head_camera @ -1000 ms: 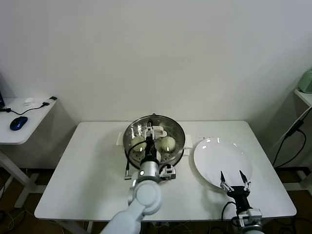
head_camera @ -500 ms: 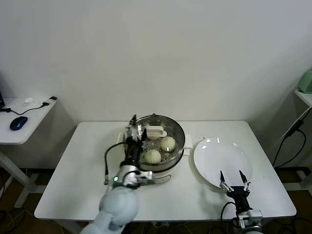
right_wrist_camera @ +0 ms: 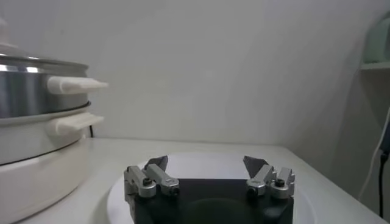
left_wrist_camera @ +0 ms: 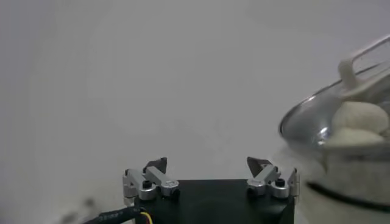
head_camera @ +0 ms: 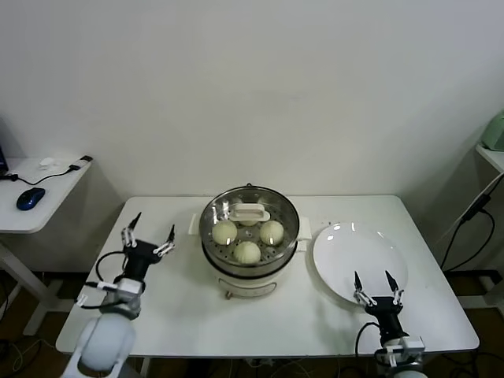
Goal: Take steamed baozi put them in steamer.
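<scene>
Four steamed baozi (head_camera: 246, 251) sit inside the steamer (head_camera: 250, 235) at mid tabletop (head_camera: 173, 299), while the left gripper (head_camera: 148, 236) hangs well left of it and the right gripper (head_camera: 376, 288) over the white plate (head_camera: 358, 256), both with fingers apart and empty.

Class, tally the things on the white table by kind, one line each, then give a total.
Baozi: 4 in view
Steamer: 1
White plate: 1
Total: 6
</scene>
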Controlling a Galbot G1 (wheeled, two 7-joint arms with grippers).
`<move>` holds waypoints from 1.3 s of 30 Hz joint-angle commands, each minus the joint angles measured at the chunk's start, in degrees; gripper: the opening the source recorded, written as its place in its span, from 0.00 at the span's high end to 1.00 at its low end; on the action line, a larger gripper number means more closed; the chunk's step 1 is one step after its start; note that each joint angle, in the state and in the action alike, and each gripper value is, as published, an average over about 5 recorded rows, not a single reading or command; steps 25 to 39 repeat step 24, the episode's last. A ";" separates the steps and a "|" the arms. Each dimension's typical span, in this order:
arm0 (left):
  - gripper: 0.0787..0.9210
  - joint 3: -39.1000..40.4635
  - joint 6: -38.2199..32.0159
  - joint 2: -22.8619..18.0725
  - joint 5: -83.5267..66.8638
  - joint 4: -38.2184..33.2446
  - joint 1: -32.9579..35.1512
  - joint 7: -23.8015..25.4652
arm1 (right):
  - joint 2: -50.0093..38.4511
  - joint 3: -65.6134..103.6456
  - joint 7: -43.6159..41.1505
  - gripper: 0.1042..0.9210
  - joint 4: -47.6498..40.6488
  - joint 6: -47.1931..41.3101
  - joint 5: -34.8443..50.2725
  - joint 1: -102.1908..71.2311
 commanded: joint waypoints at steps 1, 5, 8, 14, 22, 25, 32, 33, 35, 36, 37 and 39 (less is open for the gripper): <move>0.12 -10.73 -10.29 5.23 -31.77 6.32 5.08 0.38 | -0.32 -0.19 0.04 0.12 -0.20 0.00 0.83 0.14; 0.12 -7.93 -13.99 3.70 -30.07 11.96 5.63 1.81 | -0.38 -0.24 -0.03 0.12 -0.33 0.03 0.87 0.17; 0.12 -6.55 -15.63 2.23 -29.25 14.34 5.45 2.46 | -0.31 -0.33 -0.02 0.12 -0.37 -0.08 0.89 0.27; 0.12 -5.48 -16.49 1.36 -28.60 15.05 5.35 2.83 | -0.30 -0.37 -0.01 0.12 -0.35 -0.18 0.85 0.32; 0.12 -4.74 -16.73 1.09 -27.91 14.88 5.70 3.34 | 0.10 -0.48 -0.03 0.12 -0.39 -0.04 0.69 0.32; 0.12 -4.71 -16.71 1.09 -27.90 14.86 5.74 3.39 | 0.14 -0.49 -0.05 0.12 -0.39 0.00 0.67 0.31; 0.12 -4.71 -16.71 1.09 -27.90 14.86 5.74 3.39 | 0.14 -0.49 -0.05 0.12 -0.39 0.00 0.67 0.31; 0.12 -4.71 -16.71 1.09 -27.90 14.86 5.74 3.39 | 0.14 -0.49 -0.05 0.12 -0.39 0.00 0.67 0.31; 0.12 -4.71 -16.71 1.09 -27.90 14.86 5.74 3.39 | 0.14 -0.49 -0.05 0.12 -0.39 0.00 0.67 0.31; 0.12 -4.71 -16.71 1.09 -27.90 14.86 5.74 3.39 | 0.14 -0.49 -0.05 0.12 -0.39 0.00 0.67 0.31; 0.12 -4.71 -16.71 1.09 -27.90 14.86 5.74 3.39 | 0.14 -0.49 -0.05 0.12 -0.39 0.00 0.67 0.31; 0.12 -4.71 -16.71 1.09 -27.90 14.86 5.74 3.39 | 0.14 -0.49 -0.05 0.12 -0.39 0.00 0.67 0.31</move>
